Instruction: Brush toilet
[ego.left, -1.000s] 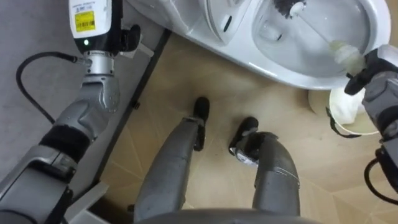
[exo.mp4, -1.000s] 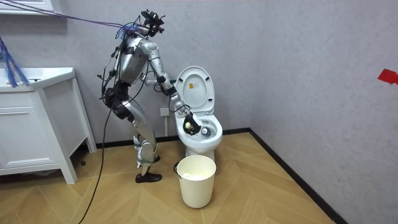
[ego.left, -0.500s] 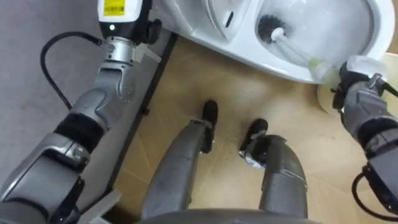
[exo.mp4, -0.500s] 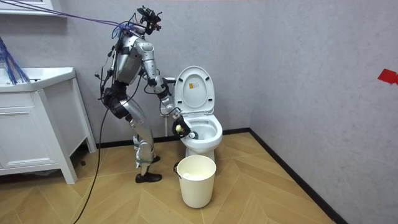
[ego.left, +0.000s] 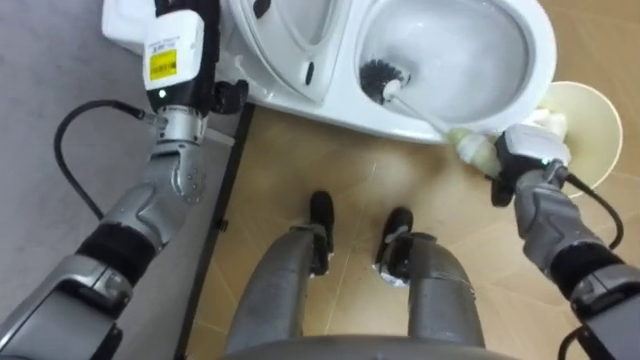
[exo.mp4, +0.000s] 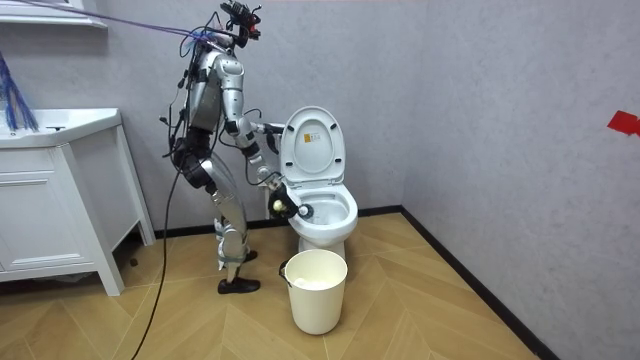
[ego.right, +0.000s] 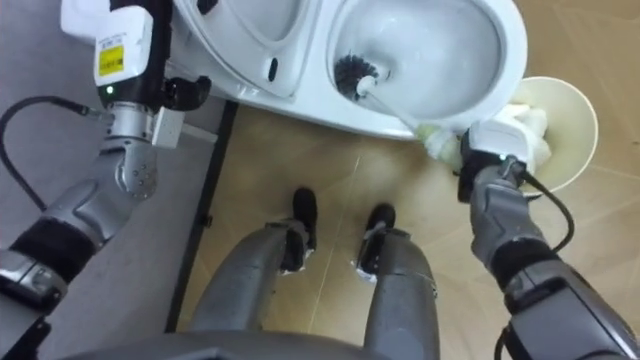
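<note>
The white toilet bowl stands before me with its lid raised. A toilet brush has its black head on the bowl's inner wall, at the side nearest me and to the left. Its white handle slants over the rim to my right hand, which is shut on the pale grip just outside the bowl. My left arm reaches up along the toilet's left side, and my left hand is beside the raised lid. In the right eye view the brush head and right hand stand the same way.
A white bucket stands on the wooden floor right of the bowl, just behind my right hand; the room view has this bucket in front of the toilet. A white cabinet stands at the room view's left. A grey wall is behind the toilet.
My right hand has drawn back a little at the bowl's rim, dragging the brush head to the near left wall. I have straightened up, and the eye view has shifted.
</note>
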